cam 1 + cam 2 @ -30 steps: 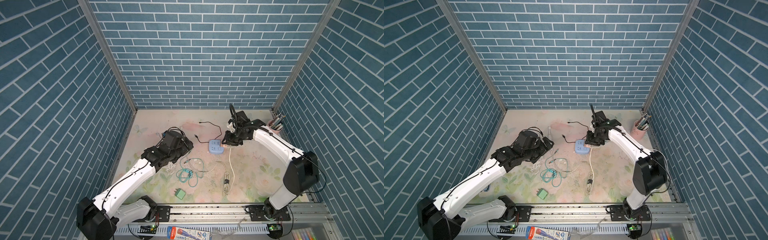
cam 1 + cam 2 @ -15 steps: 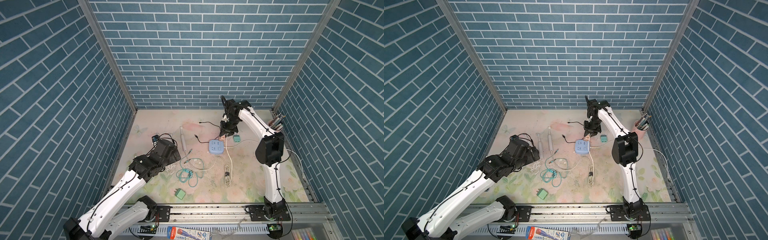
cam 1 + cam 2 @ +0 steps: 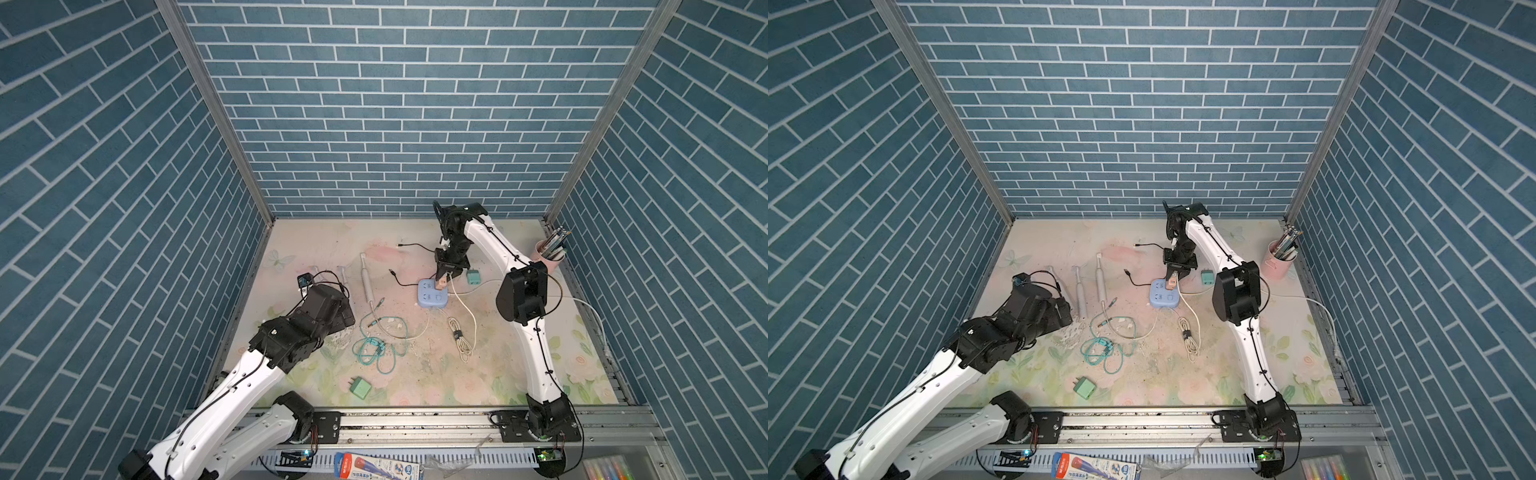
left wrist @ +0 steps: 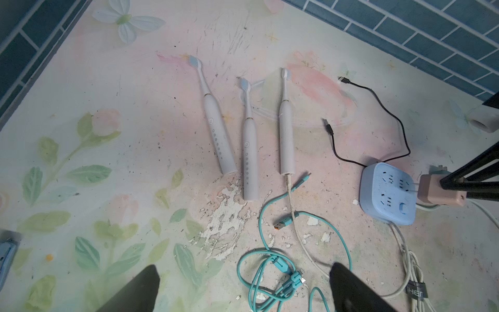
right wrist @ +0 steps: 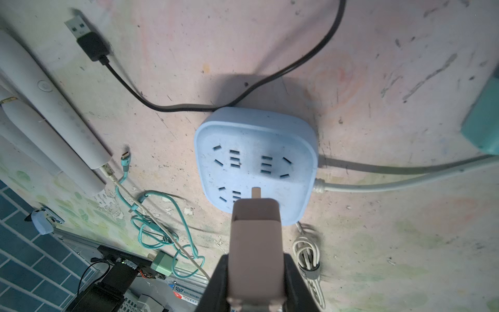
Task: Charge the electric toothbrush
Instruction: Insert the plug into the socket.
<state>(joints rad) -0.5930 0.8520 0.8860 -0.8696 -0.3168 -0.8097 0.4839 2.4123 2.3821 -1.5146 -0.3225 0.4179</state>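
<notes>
Three white electric toothbrushes lie side by side on the floral mat; the one (image 4: 285,135) (image 3: 366,282) nearest the power strip has a white cable (image 4: 290,194) plugged into its base. My right gripper (image 5: 255,270) (image 3: 444,277) is shut on a pink adapter (image 5: 255,237) (image 4: 437,193), held over the blue power strip (image 5: 256,151) (image 3: 432,294). The adapter's prongs reach the strip's face, and its body stands off from it. My left gripper (image 4: 244,270) hangs open and holds nothing, above a teal cable coil (image 4: 280,272).
A black USB cable (image 3: 409,249) runs behind the strip. A teal adapter (image 3: 473,276) lies beside it and a green adapter (image 3: 360,387) near the front edge. A bundled white cable (image 3: 459,336) lies mid-mat. A pink cup of pens (image 3: 550,259) stands at the back right corner.
My left arm has drawn back toward the front left, uncovering the toothbrushes. My right arm has swung its elbow in and up, with its gripper staying at the power strip.
</notes>
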